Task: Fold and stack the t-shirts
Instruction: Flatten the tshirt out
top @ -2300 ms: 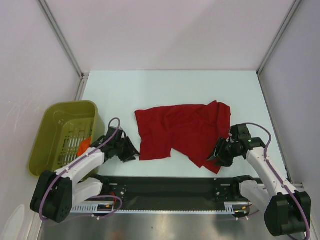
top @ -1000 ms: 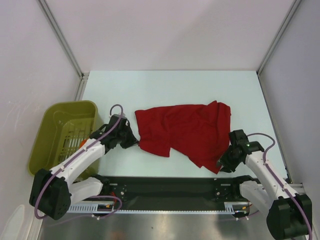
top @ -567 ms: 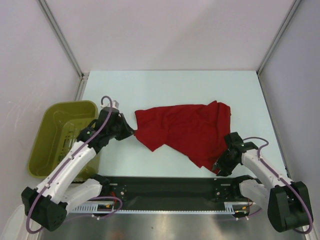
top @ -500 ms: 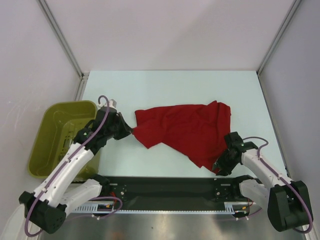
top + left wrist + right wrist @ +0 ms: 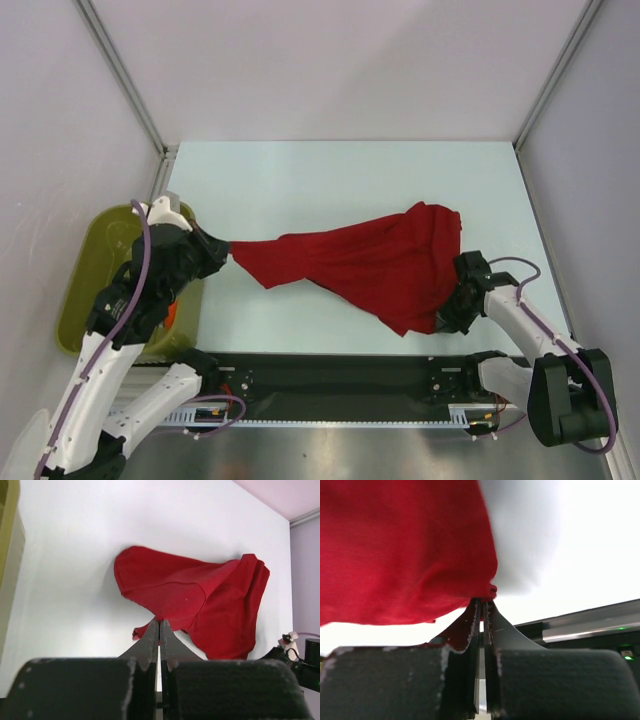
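Red fabric spans mid-frame: we seem to be spreading the t-shirt (image 5: pixel 380 265), left gripper (image 5: pixel 225 251) and right gripper (image 5: pixel 445 318) each clamped on an edge; next we likely must lay it flat.

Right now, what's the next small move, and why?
Probably lift the right gripper and draw it away from the left gripper. Both are shut on opposite ends of the t-shirt, which lies bunched between them; tension should spread it flat.

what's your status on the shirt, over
Left hand shut on t-shirt, left end; right hand shut on its near right corner. T-shirt stretched between them. Olive basket off left.
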You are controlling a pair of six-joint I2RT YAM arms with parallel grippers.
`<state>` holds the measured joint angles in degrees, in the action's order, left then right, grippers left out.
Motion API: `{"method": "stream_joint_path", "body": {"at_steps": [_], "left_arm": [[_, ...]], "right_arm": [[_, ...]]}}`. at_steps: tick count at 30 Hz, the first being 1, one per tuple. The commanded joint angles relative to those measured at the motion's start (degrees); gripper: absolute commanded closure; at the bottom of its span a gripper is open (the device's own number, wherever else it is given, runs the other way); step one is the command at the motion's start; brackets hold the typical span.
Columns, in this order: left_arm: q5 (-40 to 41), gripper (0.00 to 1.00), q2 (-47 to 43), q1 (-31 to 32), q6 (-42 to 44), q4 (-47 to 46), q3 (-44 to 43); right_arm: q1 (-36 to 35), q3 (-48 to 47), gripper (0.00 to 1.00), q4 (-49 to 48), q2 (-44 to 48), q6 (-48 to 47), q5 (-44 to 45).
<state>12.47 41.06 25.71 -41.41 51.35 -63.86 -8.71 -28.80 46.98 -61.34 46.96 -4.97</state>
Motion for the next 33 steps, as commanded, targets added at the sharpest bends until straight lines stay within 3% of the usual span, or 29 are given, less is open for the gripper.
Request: {"method": "stream_joint_path", "body": {"at_steps": [1, 5, 12, 19, 23, 30, 33], "left_arm": [[2.6, 1.0, 0.7, 0.2, 1.8, 0.4, -2.8], [2.4, 1.0, 1.3, 0.2, 2.0, -0.8, -4.4], [2.0, 1.0, 2.6, 0.2, 4.8, -4.3, -7.2], [-0.1, 1.0, 5.8, 0.1, 7.9, -15.6, -13.4], [-6.2, 1.0, 9.9, 0.1, 9.3, -22.9, -19.5], [-10.0, 1.0, 14.7, 0.1, 19.4, -24.3, -35.5], [-13.8, 1.0, 14.5, 0.1, 21.5, -24.4, -41.2]], "right_arm": [[0.3, -6.2, 1.0, 1.1, 1.8, -4.9, 4.1], [0.7, -10.9, 1.0, 4.5, 2.0, -8.7, 4.8], [2.4, -20.2, 1.0, 3.5, 5.0, -18.1, -4.2], [6.6, -39.3, 1.0, -4.3, 3.3, -21.8, -9.0], [8.3, -58.8, 1.0, -4.6, -5.3, -23.3, -11.3], [11.8, -79.4, 1.0, -4.0, -10.6, -21.7, -14.1], [11.9, -82.9, 1.0, -4.2, -8.4, -20.8, -15.6]]}}
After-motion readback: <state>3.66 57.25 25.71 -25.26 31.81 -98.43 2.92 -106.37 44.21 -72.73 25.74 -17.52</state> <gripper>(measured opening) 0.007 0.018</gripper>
